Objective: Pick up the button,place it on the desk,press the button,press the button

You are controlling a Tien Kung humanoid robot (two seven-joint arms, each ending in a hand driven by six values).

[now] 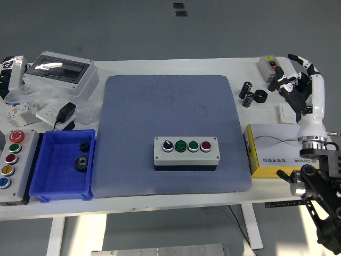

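Observation:
The grey button box (186,152) lies on the blue-grey mat (170,133), near its front middle. It carries a black knob, two green buttons and a red button (205,144) in a row. My right hand (295,74) is raised at the far right of the table, well away from the box, with its fingers loosely spread and nothing in them. The left arm is out of view.
A yellow box (272,152) sits right of the mat under my right forearm. A small switch box (269,65) and black cylinders (248,93) stand at the back right. A blue bin (63,165) with gears, a second button box (13,160) and a grey enclosure (61,72) are at left.

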